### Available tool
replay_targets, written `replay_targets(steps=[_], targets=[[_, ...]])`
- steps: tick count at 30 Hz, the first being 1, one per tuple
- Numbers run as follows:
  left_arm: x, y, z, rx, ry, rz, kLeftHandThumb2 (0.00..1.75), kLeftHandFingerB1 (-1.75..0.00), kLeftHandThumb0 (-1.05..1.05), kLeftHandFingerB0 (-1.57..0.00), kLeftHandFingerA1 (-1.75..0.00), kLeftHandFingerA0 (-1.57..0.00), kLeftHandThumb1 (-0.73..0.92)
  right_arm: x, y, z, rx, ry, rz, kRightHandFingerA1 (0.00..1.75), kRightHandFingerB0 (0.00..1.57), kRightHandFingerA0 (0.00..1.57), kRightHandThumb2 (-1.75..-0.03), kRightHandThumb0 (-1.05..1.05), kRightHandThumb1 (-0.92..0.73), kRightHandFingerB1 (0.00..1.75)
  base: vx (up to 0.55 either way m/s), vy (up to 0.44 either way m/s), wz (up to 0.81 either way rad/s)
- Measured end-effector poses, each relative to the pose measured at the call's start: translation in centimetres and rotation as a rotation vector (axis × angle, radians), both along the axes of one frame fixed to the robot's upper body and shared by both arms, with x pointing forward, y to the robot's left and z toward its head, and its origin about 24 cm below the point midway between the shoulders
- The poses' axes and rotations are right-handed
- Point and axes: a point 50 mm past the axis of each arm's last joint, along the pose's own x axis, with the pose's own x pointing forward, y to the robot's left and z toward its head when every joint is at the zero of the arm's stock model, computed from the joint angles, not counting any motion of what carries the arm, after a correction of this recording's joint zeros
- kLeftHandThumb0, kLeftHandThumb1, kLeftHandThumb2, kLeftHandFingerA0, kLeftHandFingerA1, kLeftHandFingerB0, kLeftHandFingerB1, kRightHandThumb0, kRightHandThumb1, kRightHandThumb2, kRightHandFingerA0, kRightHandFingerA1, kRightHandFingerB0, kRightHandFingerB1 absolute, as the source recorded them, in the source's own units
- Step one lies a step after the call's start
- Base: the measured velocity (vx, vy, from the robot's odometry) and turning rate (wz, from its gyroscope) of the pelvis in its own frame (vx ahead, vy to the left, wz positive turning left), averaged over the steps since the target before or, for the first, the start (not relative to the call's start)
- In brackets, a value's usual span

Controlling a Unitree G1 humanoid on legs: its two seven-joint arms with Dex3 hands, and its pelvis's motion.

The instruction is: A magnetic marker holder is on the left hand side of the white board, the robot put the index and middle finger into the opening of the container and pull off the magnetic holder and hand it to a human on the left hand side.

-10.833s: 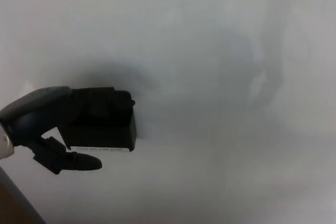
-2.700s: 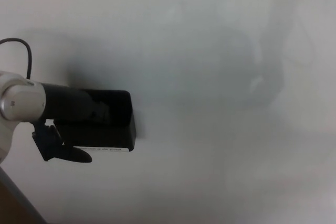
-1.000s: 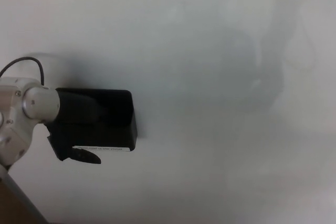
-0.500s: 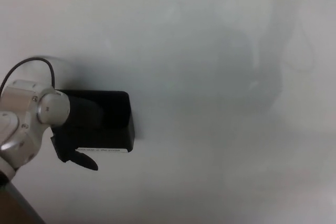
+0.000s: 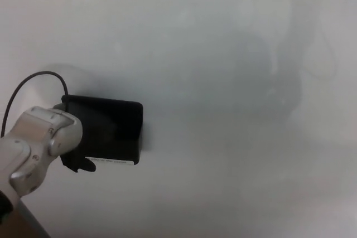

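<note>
A black magnetic marker holder (image 5: 111, 132) sits tilted at the whiteboard's (image 5: 223, 54) left side. The left robot hand (image 5: 75, 157) reaches into its opening, apparently to pry it off; the wrist hides the fingers, so its grip cannot be told

The holder (image 5: 111, 132) and left arm (image 5: 39, 149) occupied the lower left of the frame. The whiteboard (image 5: 234, 82) was bare across centre, right and top.

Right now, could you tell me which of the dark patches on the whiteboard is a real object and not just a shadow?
The black marker holder at lower left, by the left hand: sharp-edged, with a white label strip. The grey patches on the whiteboard are soft-edged.
</note>
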Motion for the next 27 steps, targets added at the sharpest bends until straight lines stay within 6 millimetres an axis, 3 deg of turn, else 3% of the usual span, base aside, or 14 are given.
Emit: replay_targets(steps=[1,4,5,9,10,11,12,13,17,22,23,24,25,27], targets=[[0.0,0.1,0.0,-0.009,-0.010,0.002,0.58,-1.55,-0.33,-0.43,-1.75,-0.55,0.79,0.0,0.0,0.0,0.000,0.000,0.000,0.59,0.72,0.90,-0.59,-0.41,-0.64,0.49,0.00,0.000,0.00],[0.0,0.2,-0.3,-0.060,-0.052,0.010,0.58,-1.55,-0.33,-0.43,-1.75,-0.55,0.79,0.1,0.0,0.0,-0.004,0.001,0.001,0.59,0.72,0.90,-0.59,-0.41,-0.64,0.49,0.00,0.000,0.00],[0.0,0.1,-0.5,-0.082,-0.068,0.010,0.57,-1.56,-0.30,-0.42,-1.75,-0.53,0.80,0.2,-0.1,0.0,-0.006,0.001,0.000,0.74,0.66,0.88,-0.89,-0.43,-0.52,0.65,0.00,0.000,0.00],[-0.2,0.3,-0.9,-0.155,-0.095,0.030,0.57,-1.56,-0.30,-0.42,-1.75,-0.53,0.80,0.2,-0.1,0.0,-0.010,0.001,0.000,0.74,0.66,0.88,-0.89,-0.43,-0.52,0.65,0.00,0.000,0.00],[-0.2,0.3,-1.0,-0.177,-0.102,0.034,0.73,-1.49,-0.24,-0.51,-1.66,-0.60,0.84,0.2,-0.1,0.0,-0.010,0.001,0.001,0.74,0.68,0.87,-0.88,-0.44,-0.53,0.65,0.00,0.000,0.00],[-0.2,0.3,-1.0,-0.186,-0.105,0.035,0.84,-1.49,-0.21,-0.55,-1.65,-0.66,0.76,0.3,-0.1,0.0,-0.010,0.001,0.001,0.62,0.72,0.90,-0.59,-0.41,-0.64,0.50,0.00,0.000,0.00],[-0.2,0.3,-1.0,-0.218,-0.103,0.049,0.84,-1.49,-0.21,-0.55,-1.65,-0.66,0.76,0.3,-0.1,0.1,-0.010,0.000,0.002,0.62,0.72,0.90,-0.59,-0.41,-0.64,0.50,0.00,0.000,0.00],[-0.2,0.3,-1.0,-0.229,-0.100,0.055,0.92,-1.39,-0.23,-0.65,-1.63,-0.77,0.69,0.3,-0.1,0.1,-0.010,0.000,0.002,0.58,0.72,0.89,-0.60,-0.42,-0.65,0.50,0.00,0.000,0.00],[0.0,0.1,-1.0,-0.328,-0.069,0.113,0.92,-1.39,-0.23,-0.65,-1.63,-0.77,0.69,0.4,-0.1,0.1,-0.010,-0.001,0.004,0.58,0.72,0.89,-0.60,-0.42,-0.65,0.50,0.00,0.000,0.00],[0.2,0.0,-0.9,-0.445,-0.003,0.178,0.94,-1.38,-0.22,-0.73,-1.62,-0.90,0.63,0.5,-0.1,0.1,-0.010,-0.005,0.006,0.61,0.73,0.90,-0.60,-0.42,-0.65,0.51,0.00,0.000,0.00],[0.2,0.0,-0.9,-0.466,0.014,0.187,0.95,-1.33,-0.22,-0.76,-1.60,-0.91,0.62,0.5,-0.1,0.2,-0.010,-0.006,0.007,0.75,0.67,0.87,-0.92,-0.45,-0.54,0.66,0.00,0.000,0.00],[0.2,-0.1,-1.0,-0.495,0.042,0.198,0.95,-1.33,-0.22,-0.76,-1.60,-0.91,0.62,0.6,0.0,0.2,-0.010,-0.008,0.009,0.75,0.67,0.87,-0.92,-0.45,-0.54,0.66,0.00,0.000,0.00],[0.2,-0.2,-1.0,-0.511,0.057,0.203,0.95,-1.34,-0.23,-0.77,-1.60,-0.93,0.58,0.7,0.0,0.2,-0.011,-0.010,0.010,0.60,0.73,0.90,-0.60,-0.45,-0.66,0.51,0.00,0.000,0.00],[0.1,-0.2,-1.3,-0.564,0.113,0.229,0.93,-1.31,-0.20,-0.76,-1.55,-0.96,0.60,0.8,0.0,0.3,-0.011,-0.013,0.014,0.60,0.73,0.90,-0.60,-0.46,-0.68,0.52,0.00,0.000,0.00]])
